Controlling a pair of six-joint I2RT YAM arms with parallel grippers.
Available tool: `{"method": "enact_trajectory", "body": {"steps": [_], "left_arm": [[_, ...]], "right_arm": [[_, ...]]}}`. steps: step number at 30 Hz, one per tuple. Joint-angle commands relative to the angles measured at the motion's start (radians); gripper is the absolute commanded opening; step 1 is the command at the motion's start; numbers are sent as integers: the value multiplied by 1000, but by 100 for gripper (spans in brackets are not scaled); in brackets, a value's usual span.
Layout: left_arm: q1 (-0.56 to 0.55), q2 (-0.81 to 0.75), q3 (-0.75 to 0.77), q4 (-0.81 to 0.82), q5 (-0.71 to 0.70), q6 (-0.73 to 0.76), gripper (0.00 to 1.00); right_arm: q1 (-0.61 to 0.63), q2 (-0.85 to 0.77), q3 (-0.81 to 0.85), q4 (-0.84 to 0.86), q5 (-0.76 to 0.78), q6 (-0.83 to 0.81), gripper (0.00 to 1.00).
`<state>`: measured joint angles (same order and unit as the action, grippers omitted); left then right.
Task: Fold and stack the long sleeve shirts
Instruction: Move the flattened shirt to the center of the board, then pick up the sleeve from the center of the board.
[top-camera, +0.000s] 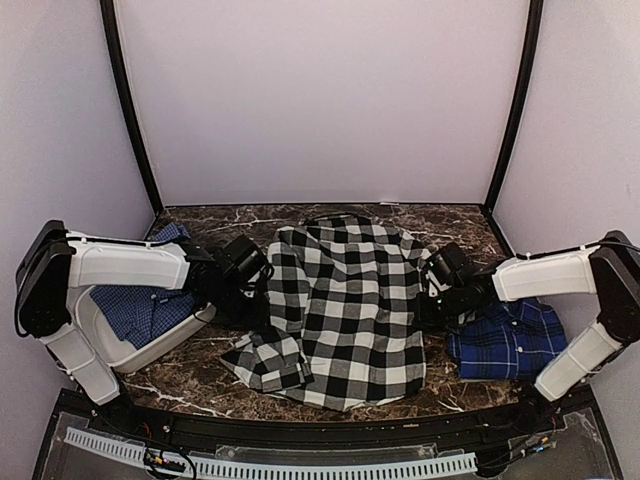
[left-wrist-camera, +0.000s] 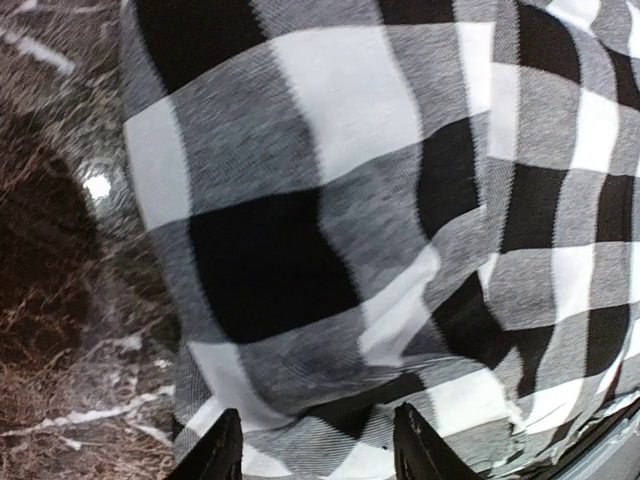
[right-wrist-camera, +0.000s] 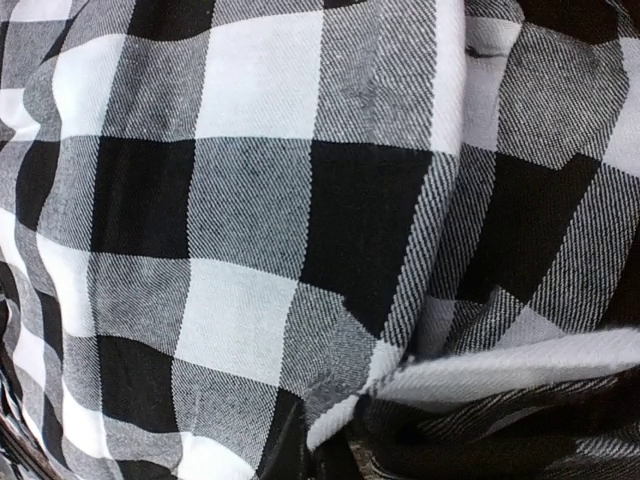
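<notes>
- Black-and-white checked shirt (top-camera: 345, 310): spread over the middle of the marble table (top-camera: 190, 385), reaching from far to near; one sleeve doubled in at its near-left corner; not yet a tidy rectangle.
- left gripper (top-camera: 243, 268): at the shirt's left edge; fingers (left-wrist-camera: 215, 455) stand apart with cloth between them; no firm pinch shown.
- right gripper (top-camera: 445, 285): at the shirt's right edge; pressed together, apparently nipping a raised fold of the cloth; tips hidden by fabric.
- Blue plaid shirt (top-camera: 510, 340): folded flat, just right of the checked one.
- White bin (top-camera: 160, 350): at the left; blue checked cloth (top-camera: 140, 310) inside.
- Step, judged: side folds of the checked shirt.
- Next, judged: left fingers must close on their edge; both edges carried inward; bundle then stacked with the plaid one.
</notes>
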<state>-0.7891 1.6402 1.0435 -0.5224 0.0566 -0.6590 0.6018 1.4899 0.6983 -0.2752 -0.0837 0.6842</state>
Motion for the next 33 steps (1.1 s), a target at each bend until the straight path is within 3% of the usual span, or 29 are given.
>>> {"method": "enact_trajectory", "body": {"steps": [1,9,13,20,27,33], "left_arm": [[8,-81,-62,-68,-86,-11,50],[9,-132,-150,-37,-9,-21,49],[8,-167,-200,23,82,-38,49],[3,-168,-213,61,137,-44,45],[-4,-148,-207,70,157,-39,34],[-8,-139,-211,59,157,-37,31]], "right_arm": [[-63,26,64,-25,53,-73,0],[-145,66,149,-59,20,-171,1],[-92,38,198,-127,46,-191,34],[78,-2,282,-264,132,-171,55],[287,63,348,-324,152,-125,57],[352,40,367,-415,241,-58,57]]}}
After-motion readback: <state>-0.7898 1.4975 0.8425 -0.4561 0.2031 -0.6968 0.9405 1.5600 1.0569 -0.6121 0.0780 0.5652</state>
